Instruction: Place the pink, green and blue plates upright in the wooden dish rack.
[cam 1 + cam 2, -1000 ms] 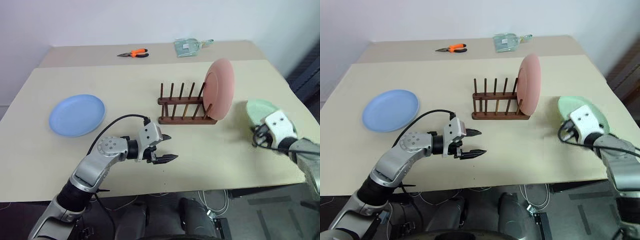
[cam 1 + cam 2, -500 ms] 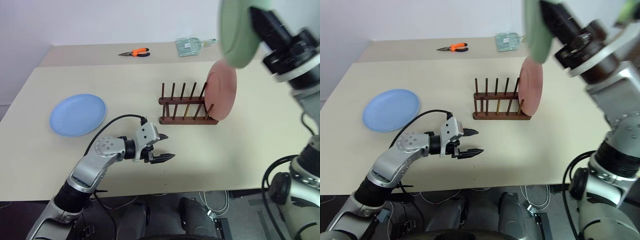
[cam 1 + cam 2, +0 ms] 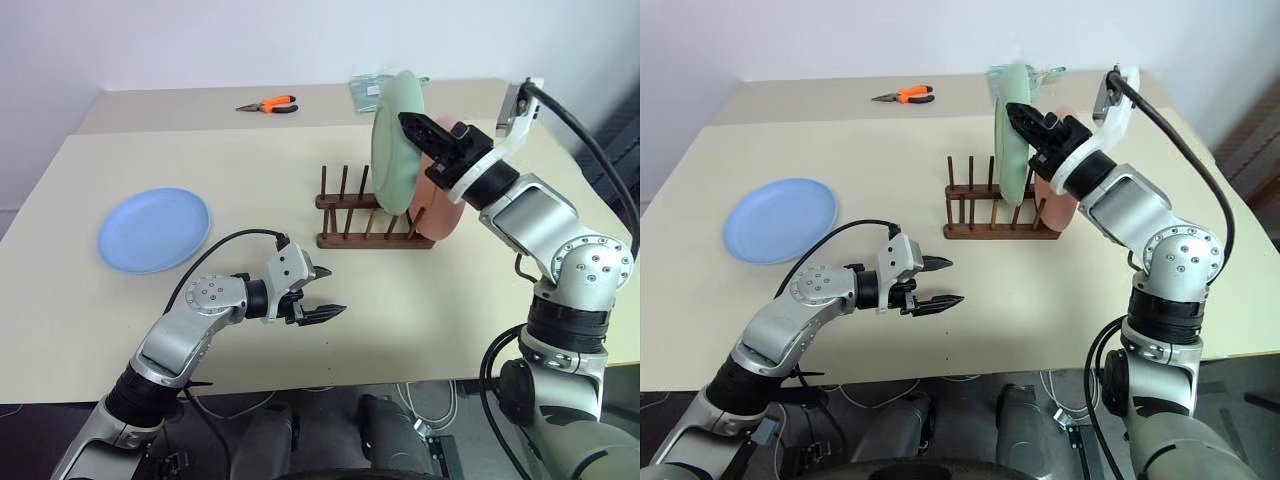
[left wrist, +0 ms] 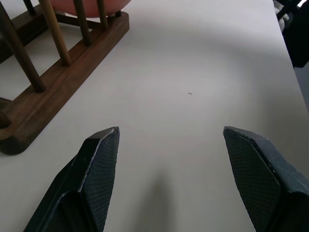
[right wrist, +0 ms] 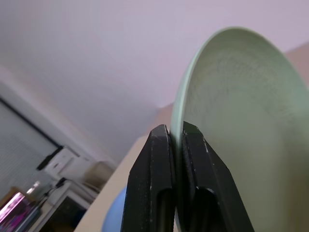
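**Above the rack: green plate held on edge**

Over the small dark brown wooden dish rack point(image 3: 372, 212), near the middle of the beige table point(image 3: 250, 160), hangs the round pale green plate point(image 3: 395, 140), turned upright on its edge and pinched at the rim by the right claw point(image 3: 412, 124). Both black fingers point(image 5: 159, 159) clenched on the rim, one on each face of the plate, as seen from the right wrist. Lower edge of the green plate close over the upright pegs; cannot tell whether already touching the rack.

Just behind it, at the right end of the rack, stands the round pink plate point(image 3: 446, 205), upright between the pegs and partly hidden by the green plate and the right arm.

Well apart, on the left part of the table, lies flat the round light blue plate point(image 3: 154, 229), not touched by anything.

Near the front edge of the table, between blue plate and rack, hovers the left claw point(image 3: 325, 294), released, fingers point(image 4: 96, 169) spread wide and holding nothing, pointed to the right, over the bare table in front of the rack.

At the far side of the table lie orange-handled pliers point(image 3: 268, 104).
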You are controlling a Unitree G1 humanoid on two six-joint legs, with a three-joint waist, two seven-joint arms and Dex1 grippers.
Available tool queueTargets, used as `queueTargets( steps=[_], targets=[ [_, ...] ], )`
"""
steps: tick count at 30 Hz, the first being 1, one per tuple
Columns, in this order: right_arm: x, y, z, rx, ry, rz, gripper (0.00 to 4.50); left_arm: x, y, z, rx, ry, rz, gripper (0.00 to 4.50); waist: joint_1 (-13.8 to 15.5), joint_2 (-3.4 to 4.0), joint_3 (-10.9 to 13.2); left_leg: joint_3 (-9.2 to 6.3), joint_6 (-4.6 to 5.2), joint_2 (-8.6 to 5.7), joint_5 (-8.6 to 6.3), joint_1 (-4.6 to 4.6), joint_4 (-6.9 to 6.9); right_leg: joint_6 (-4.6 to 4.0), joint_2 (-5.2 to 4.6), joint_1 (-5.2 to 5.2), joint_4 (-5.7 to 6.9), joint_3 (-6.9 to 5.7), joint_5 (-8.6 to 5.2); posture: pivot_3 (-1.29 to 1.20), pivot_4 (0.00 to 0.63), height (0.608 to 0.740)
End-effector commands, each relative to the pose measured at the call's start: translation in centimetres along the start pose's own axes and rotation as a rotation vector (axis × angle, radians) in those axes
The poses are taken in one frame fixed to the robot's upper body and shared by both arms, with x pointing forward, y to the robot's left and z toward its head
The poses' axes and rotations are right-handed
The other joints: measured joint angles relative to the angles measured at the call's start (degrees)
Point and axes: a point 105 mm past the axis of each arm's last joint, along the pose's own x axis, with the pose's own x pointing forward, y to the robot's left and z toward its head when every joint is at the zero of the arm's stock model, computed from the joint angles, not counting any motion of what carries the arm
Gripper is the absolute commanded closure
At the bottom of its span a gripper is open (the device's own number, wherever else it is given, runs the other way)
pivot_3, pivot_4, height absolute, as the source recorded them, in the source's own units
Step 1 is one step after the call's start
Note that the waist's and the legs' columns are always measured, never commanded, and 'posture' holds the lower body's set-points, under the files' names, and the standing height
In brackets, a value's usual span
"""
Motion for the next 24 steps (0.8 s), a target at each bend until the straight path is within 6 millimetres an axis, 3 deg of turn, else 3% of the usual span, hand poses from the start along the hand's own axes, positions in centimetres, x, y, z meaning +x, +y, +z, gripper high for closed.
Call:
queueTargets(
  steps=[1,2,3,5,7,10,13,15,17,19,22,24],
  targets=[
    [0.1,0.3,0.6,-0.016,-0.031,0.005,4.48,-0.4,-0.1,1.1,0.036,-0.038,0.007,0.98,-0.1,0.00,0.0,0.00,0.00,0.00,0.00,0.00,0.00,0.00,0.00,0.00,0.00,0.00,0.00,0.00,0.150,0.740],
    [0.2,0.4,0.8,-0.040,-0.034,0.009,4.48,-0.4,-0.2,1.1,0.024,-0.039,0.003,0.98,-0.1,0.00,0.0,0.00,0.00,0.00,0.00,-0.01,0.00,0.00,0.00,0.00,0.00,0.00,0.00,0.00,0.150,0.740],
    [0.2,0.5,0.9,-0.059,-0.037,0.012,3.81,-0.4,-0.2,1.1,0.016,-0.040,-0.001,0.98,-0.1,0.00,0.0,0.00,0.00,0.00,0.00,-0.01,0.00,0.00,0.00,0.00,0.00,0.00,0.00,0.00,0.150,0.740],
    [0.4,0.7,1.5,-0.201,-0.050,-0.008,3.02,-0.5,0.0,1.3,-0.006,-0.057,0.004,0.44,0.0,0.00,0.0,0.01,0.00,-0.01,0.00,-0.02,0.01,0.01,0.00,0.00,-0.01,0.00,0.00,0.00,0.150,0.740],
    [0.3,1.3,2.8,-0.444,-0.096,-0.028,2.06,-1.0,0.9,1.9,-0.047,-0.093,0.044,0.00,0.0,0.03,0.0,0.02,0.00,-0.02,0.00,-0.03,0.02,0.02,-0.01,0.01,-0.02,0.00,-0.01,0.00,0.150,0.740],
    [-0.3,2.2,4.8,-0.763,-0.136,-0.010,2.06,-3.2,3.9,2.4,-0.083,-0.139,0.223,0.00,-0.1,0.02,0.0,0.04,0.00,-0.03,0.00,-0.04,0.02,0.29,-0.02,-0.02,-0.02,-0.02,-0.12,0.00,0.150,0.740],
    [-0.9,3.6,6.5,-0.906,-0.176,0.057,2.06,-6.6,7.7,3.0,-0.130,-0.221,0.462,0.00,-0.4,0.01,0.0,0.04,0.00,-0.01,0.00,-0.01,-0.01,0.43,-0.01,-0.02,-0.02,-0.04,-0.06,0.00,0.150,0.740],
    [-1.2,4.7,6.6,-0.952,-0.181,0.131,1.15,-9.0,10.3,2.8,-0.163,-0.241,0.645,0.00,-0.9,-0.01,0.0,0.00,0.00,0.02,0.00,0.02,-0.03,0.44,0.00,0.01,-0.02,-0.07,-0.05,0.00,0.150,0.740],
    [-1.5,6.8,5.3,-1.023,-0.135,0.280,0.22,-13.7,14.3,1.5,-0.204,-0.207,0.978,0.00,-0.9,-0.05,0.0,-0.01,0.00,0.02,0.00,0.03,-0.03,0.46,0.00,0.03,-0.01,-0.08,-0.04,0.00,0.150,0.740],
    [-1.7,8.3,2.5,-1.061,-0.029,0.418,0.01,-18.9,16.8,-0.2,-0.236,-0.105,1.297,0.00,-1.2,-0.05,0.0,-0.04,-0.01,0.02,0.00,0.05,-0.03,0.48,0.01,0.03,0.00,-0.09,-0.03,0.00,0.150,0.740],
    [-1.9,8.7,-1.4,-1.067,0.095,0.536,0.01,-24.4,17.6,-3.0,-0.303,0.076,1.593,0.00,-1.4,-0.14,0.0,-0.05,-0.02,0.06,-0.01,0.08,-0.09,0.49,0.08,-0.03,0.01,-0.08,-0.03,0.00,0.150,0.740],
    [-1.8,8.1,-3.3,-1.061,0.151,0.557,0.01,-26.5,17.0,-4.3,-0.380,0.113,1.707,0.00,-1.1,-0.30,-0.1,-0.05,-0.03,0.02,-0.01,0.06,-0.08,0.51,0.05,-0.01,0.00,-0.07,-0.04,0.00,0.150,0.740]
  ],
)
